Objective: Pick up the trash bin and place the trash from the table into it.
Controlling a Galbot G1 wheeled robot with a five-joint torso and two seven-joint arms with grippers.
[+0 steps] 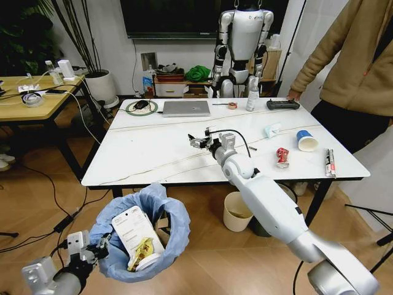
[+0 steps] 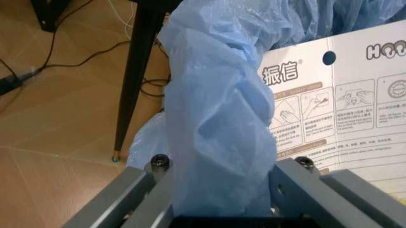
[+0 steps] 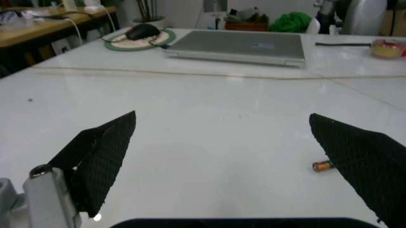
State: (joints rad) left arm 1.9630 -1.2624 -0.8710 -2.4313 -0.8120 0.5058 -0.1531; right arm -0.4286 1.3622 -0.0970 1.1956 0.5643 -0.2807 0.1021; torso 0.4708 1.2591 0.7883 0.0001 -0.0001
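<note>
The crushed red can [image 1: 282,157] lies on the table [image 1: 153,153] near its front edge, off to the right of my right gripper [image 1: 202,140], which hovers spread wide and empty over bare tabletop. My left gripper [image 1: 101,246] is clamped on the trash bin [image 1: 144,233], low below the table's front edge.

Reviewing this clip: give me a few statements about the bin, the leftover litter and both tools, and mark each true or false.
1. The left tool grips the trash bin by its blue bag. True.
2. The right tool holds the red can. False: it is open and empty above the table.
3. The paper cup is in the bin. False: it lies on the table.
4. A white packet is inside the bin. True.
5. The laptop is open. False: closed.
</note>
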